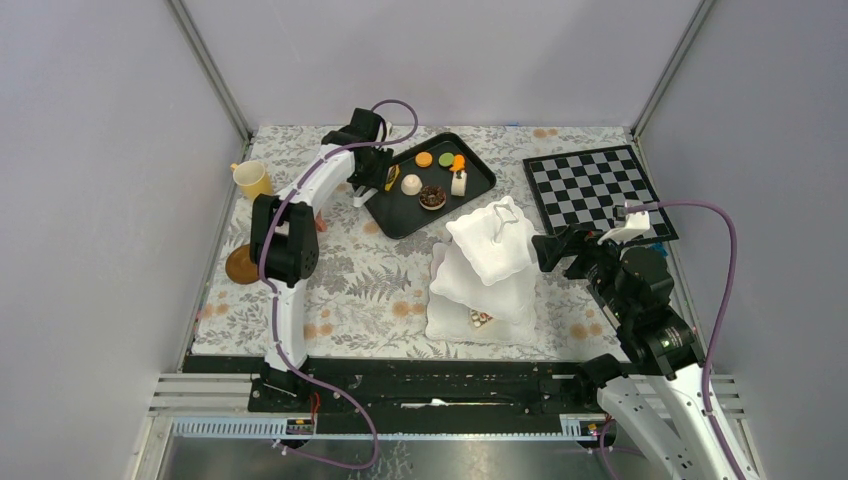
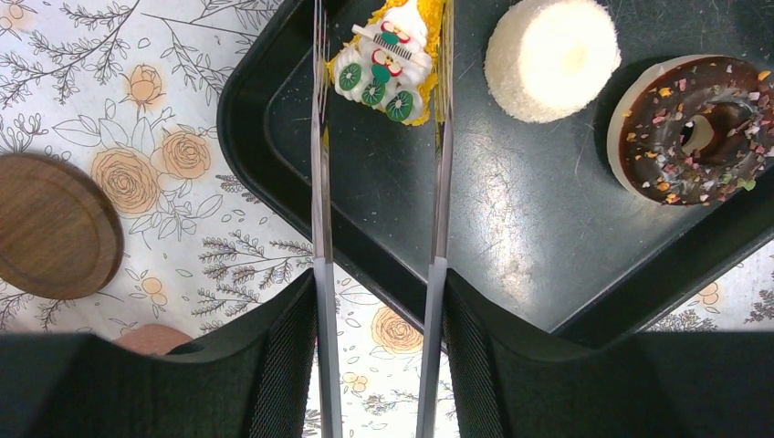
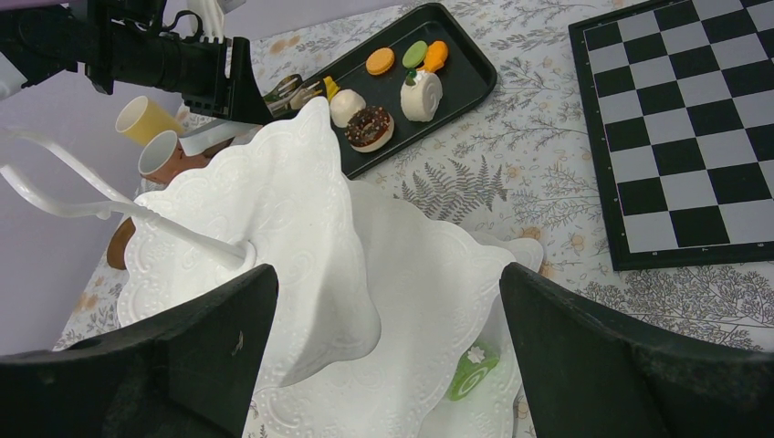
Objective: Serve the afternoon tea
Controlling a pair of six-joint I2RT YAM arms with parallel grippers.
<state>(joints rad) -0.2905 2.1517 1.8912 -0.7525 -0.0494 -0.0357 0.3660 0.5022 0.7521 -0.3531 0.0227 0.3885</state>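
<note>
My left gripper (image 1: 385,172) (image 2: 379,301) is shut on silver tongs (image 2: 319,182), whose two arms reach over the black tray (image 2: 511,210) and flank a yellow cake topped with kiwi slices (image 2: 388,55). The tong tips run off the top of the left wrist view. A white round cake (image 2: 550,57) and a chocolate doughnut (image 2: 698,128) lie beside it. The white three-tier stand (image 1: 490,245) (image 3: 301,182) holds a green roll cake (image 3: 473,365) and a small cake (image 1: 481,319) on its bottom tier. My right gripper (image 1: 545,250) (image 3: 388,310) is open and empty at the stand's right side.
Orange (image 1: 424,159) and green (image 1: 446,159) macarons and a white roll cake (image 1: 459,182) lie on the tray. A yellow cup (image 1: 250,178), a brown cup (image 3: 160,153) and a brown saucer (image 1: 243,265) sit at the left. A chessboard (image 1: 595,185) lies at the back right.
</note>
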